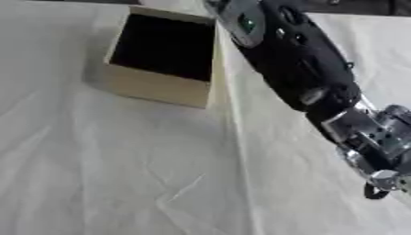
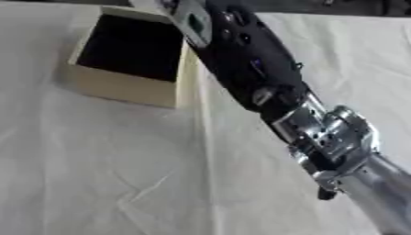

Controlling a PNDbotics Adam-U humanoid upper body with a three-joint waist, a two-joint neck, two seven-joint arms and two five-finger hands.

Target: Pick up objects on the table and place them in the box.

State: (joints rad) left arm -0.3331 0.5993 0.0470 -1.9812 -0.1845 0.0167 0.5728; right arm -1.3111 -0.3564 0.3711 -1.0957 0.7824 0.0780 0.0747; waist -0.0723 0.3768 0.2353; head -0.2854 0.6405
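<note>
White cloth (image 1: 120,174) covers the table, soft and matte, creased into long folds, with one raised ridge running down from the near corner of the box toward the lower edge. On it, in the upper left of both views, stands the box (image 1: 157,89): a plain square shape with pale tan walls that look like wood or card, flat and smooth, open at the top, its inside black and dark enough that I cannot tell whether anything lies in it. It sits slightly askew to the frame, one corner turned toward the camera. Across the right half a robot arm (image 2: 241,55) comes in from the lower right and slants up toward the top edge. Its upper part is a bulky, rounded black casing with a glossy sheen and a grey panel bearing a small green mark near the top. Below that it narrows to a silver metal joint (image 2: 333,135) of blocky machined parts, then a smooth grey cylinder. The arm passes just beside the box's right wall. No hand itself shows, so whether its fingers are apart or together cannot be told.
</note>
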